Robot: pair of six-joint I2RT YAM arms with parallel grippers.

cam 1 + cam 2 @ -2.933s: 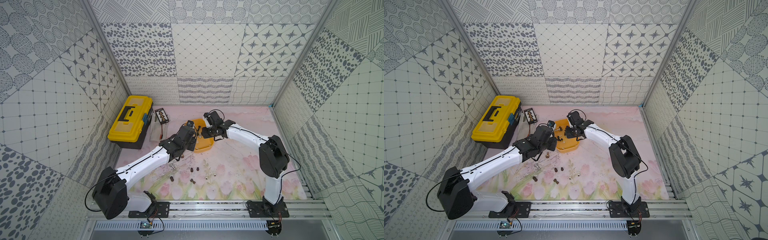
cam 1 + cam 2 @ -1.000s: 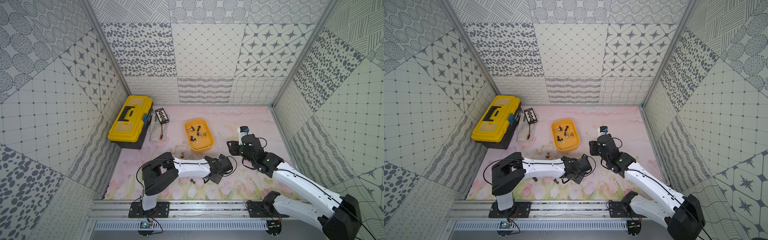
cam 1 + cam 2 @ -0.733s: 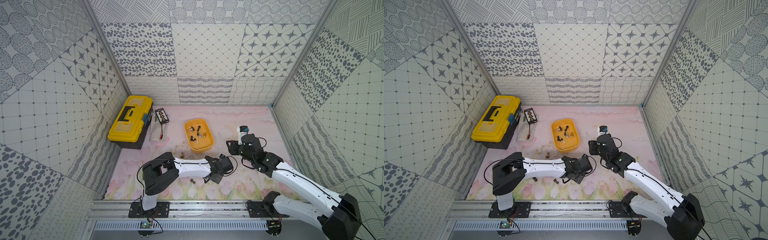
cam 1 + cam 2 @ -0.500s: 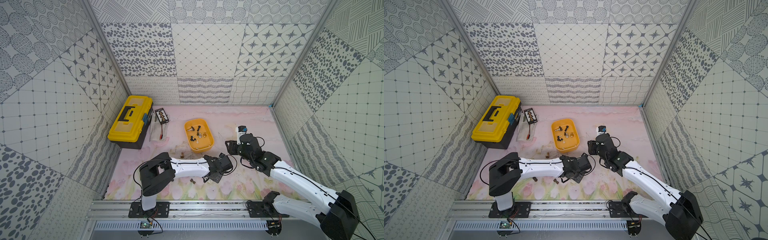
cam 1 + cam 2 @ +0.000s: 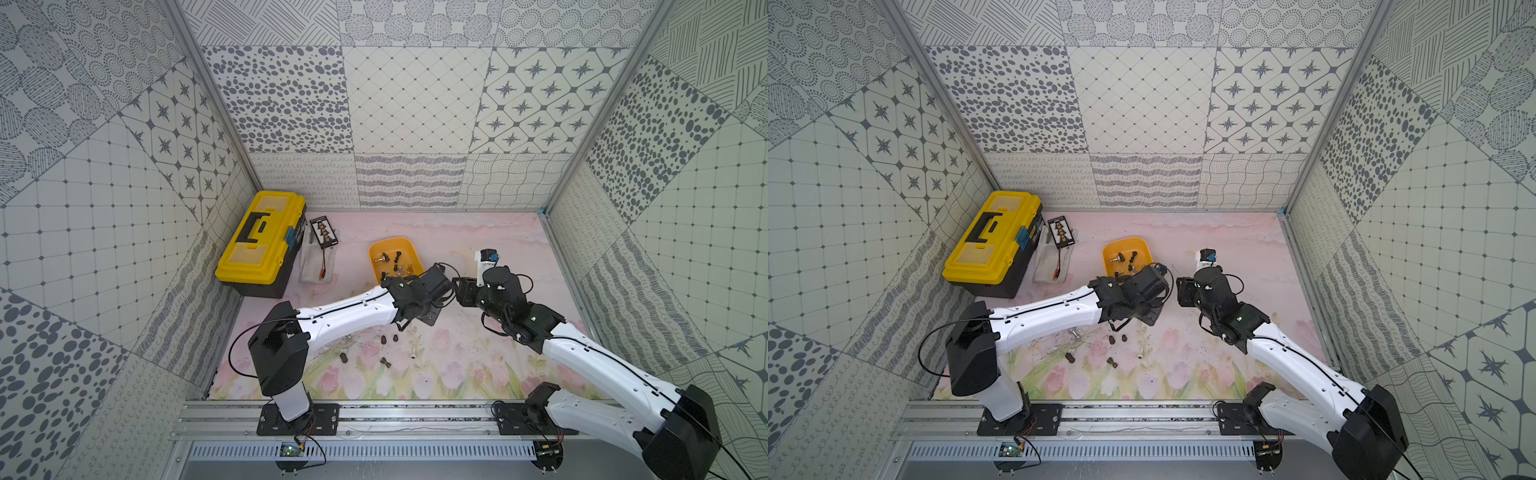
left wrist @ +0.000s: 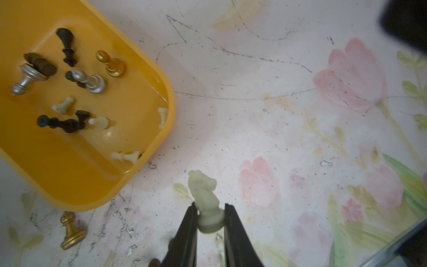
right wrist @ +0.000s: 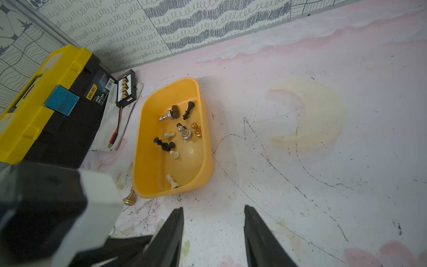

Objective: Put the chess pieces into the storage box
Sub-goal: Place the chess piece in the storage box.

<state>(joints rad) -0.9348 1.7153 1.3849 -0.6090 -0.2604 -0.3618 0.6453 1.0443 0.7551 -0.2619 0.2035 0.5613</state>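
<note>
My left gripper (image 6: 209, 205) is shut on the base of a cream knight (image 6: 204, 194), held over the mat just beside a corner of the orange storage box (image 6: 69, 173). The box (image 5: 376, 270) lies mid-mat in both top views (image 5: 1109, 266) and holds several lying chess pieces (image 7: 182, 133) in dark, silver, gold and cream. A gold pawn (image 6: 71, 233) lies on the mat against the box's outer wall. Several dark pieces (image 5: 383, 339) lie loose nearer the front. My right gripper (image 7: 213, 208) is open and empty, a short way from the box (image 7: 150, 166).
A yellow-and-black toolbox (image 5: 259, 245) stands at the back left. Beside it a white cloth (image 5: 316, 266) carries a black connector card (image 5: 323, 230) with a red lead. Both arms' wrists nearly meet at mid-mat (image 5: 453, 286). Patterned walls enclose the mat on three sides.
My left arm has swung from the front of the mat back toward the storage box, its jaws closing a little onto the knight. The right arm has barely moved.
</note>
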